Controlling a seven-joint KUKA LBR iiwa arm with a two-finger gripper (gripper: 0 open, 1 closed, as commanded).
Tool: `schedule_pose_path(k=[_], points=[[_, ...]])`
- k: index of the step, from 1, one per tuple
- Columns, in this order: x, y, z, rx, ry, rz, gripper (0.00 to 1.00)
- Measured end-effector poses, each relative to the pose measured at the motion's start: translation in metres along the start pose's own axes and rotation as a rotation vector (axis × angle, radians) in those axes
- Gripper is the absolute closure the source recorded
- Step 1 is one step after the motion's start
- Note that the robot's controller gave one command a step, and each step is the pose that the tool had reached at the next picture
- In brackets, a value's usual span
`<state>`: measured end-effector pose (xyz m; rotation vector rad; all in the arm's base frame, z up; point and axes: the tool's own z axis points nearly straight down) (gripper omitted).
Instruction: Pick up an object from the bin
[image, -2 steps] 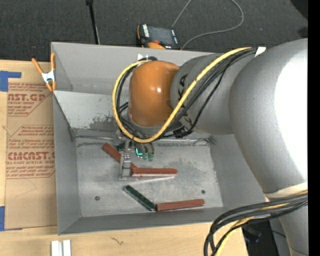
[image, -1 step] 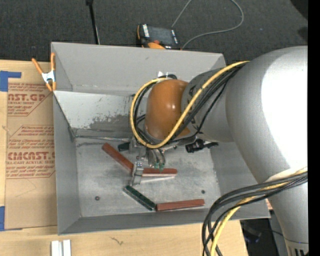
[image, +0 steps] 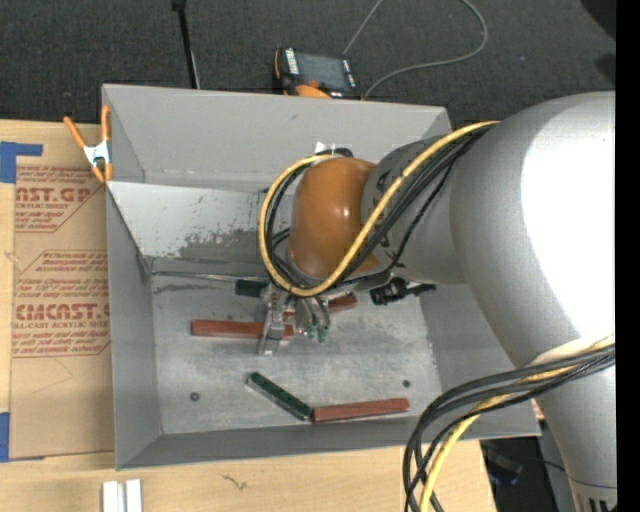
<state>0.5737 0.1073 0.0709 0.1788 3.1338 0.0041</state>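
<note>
Alignment along the stick matters most here. The gripper (image: 272, 335) is down on the floor of the bin (image: 180, 200), at the right end of a flat red-brown stick (image: 225, 328) that runs out to its left. How far apart its fingers stand I cannot tell; the wrist's orange cover (image: 330, 215) and cables crowd the view above them. To my mind a sound grip wants the jaws across the stick's narrow width and low enough to get under its edges. Held so near one end, it may tip on the lift.

A short dark piece (image: 250, 288) lies just behind the gripper and a small reddish piece (image: 343, 299) just to its right, both near enough to be nudged. A dark green stick (image: 278, 396) and a second red-brown stick (image: 360, 408) lie in front, almost end to end.
</note>
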Motion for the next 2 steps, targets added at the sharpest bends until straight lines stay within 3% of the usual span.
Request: schedule_pose_path(k=[1,2], points=[[0.013,-0.019,-0.095,0.001,-0.005,-0.028,1.00],[-0.016,0.030,-0.151,-0.001,-0.006,-0.129,1.00]])
